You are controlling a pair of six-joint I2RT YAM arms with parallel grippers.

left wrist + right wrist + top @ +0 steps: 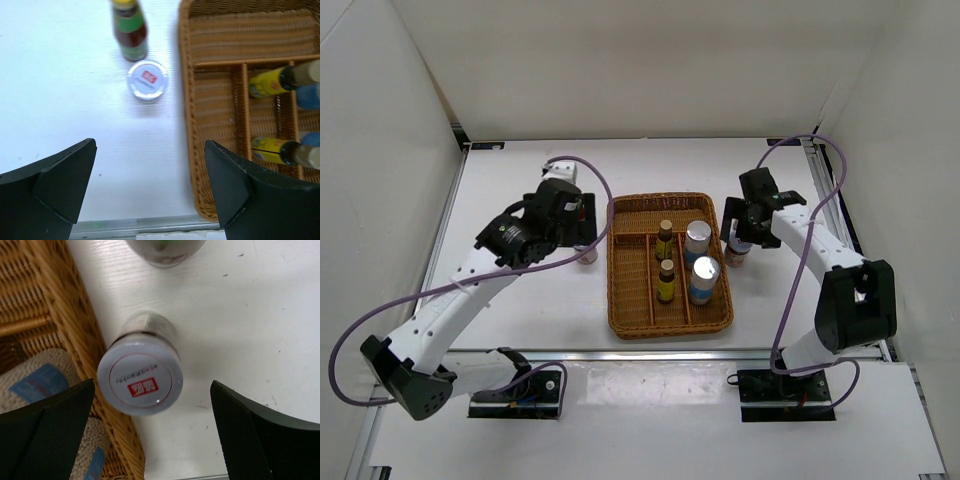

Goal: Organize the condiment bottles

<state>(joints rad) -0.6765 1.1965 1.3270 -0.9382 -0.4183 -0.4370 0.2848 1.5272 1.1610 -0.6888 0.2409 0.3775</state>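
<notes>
A brown wicker divided tray [630,300] holds two small brown yellow-labelled bottles [665,240] and two silver-topped blue/white cylinders [698,238]. My left gripper [582,232] is open and empty left of the tray. In the left wrist view, a white-lidded jar [147,80] and a tall yellow-capped green-labelled bottle [131,30] stand on the table ahead of the open fingers [65,185]. My right gripper [741,238] is open right of the tray. In the right wrist view, a second white-lidded jar [140,377] stands against the tray wall [75,315], just ahead of the fingertips and untouched. Another bottle [165,250] shows beyond it.
White walls enclose the table on three sides. A metal rail [140,226] runs along the near edge. The tray's left and rear compartments [250,35] hold nothing. Both arms' purple cables [820,215] loop above the table.
</notes>
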